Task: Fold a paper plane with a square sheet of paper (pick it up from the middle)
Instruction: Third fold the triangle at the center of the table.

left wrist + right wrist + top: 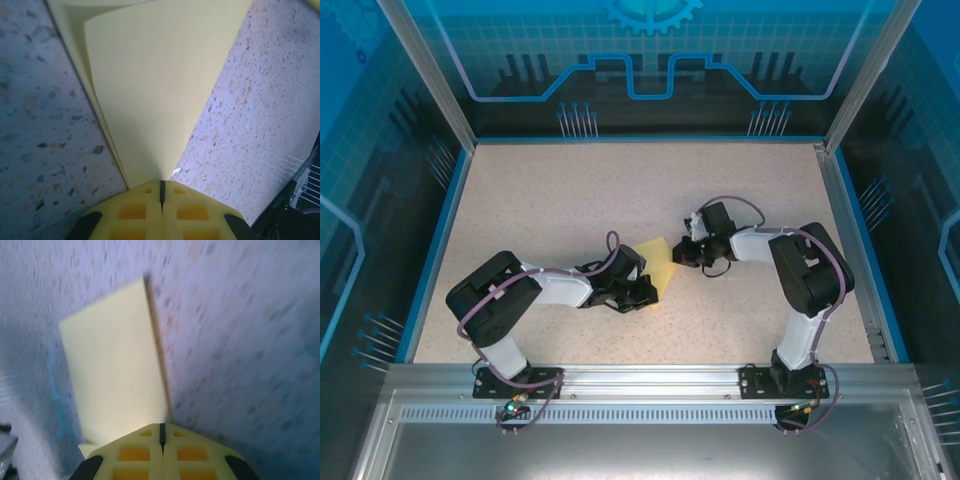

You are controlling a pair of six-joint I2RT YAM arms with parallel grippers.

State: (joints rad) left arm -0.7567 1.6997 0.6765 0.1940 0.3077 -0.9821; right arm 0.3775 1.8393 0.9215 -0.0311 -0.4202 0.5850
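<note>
The pale-yellow sheet of paper (661, 262) is folded over and sits between my two grippers at the middle of the speckled table. My left gripper (651, 285) meets its near lower end. In the left wrist view the jaws (161, 184) are shut, and the paper (155, 90) fans out from their tips in two layers. My right gripper (681, 256) meets the paper's right side. Its jaws (161, 426) are shut too, and the sheet (115, 365) runs straight out from them, blurred, with a shadow along its right edge.
A blue rim (438, 240) borders the speckled table (570, 200) on the left, back and right. An aluminium rail (640, 375) with both arm bases runs along the near edge. Metal posts (425, 70) rise at the back corners.
</note>
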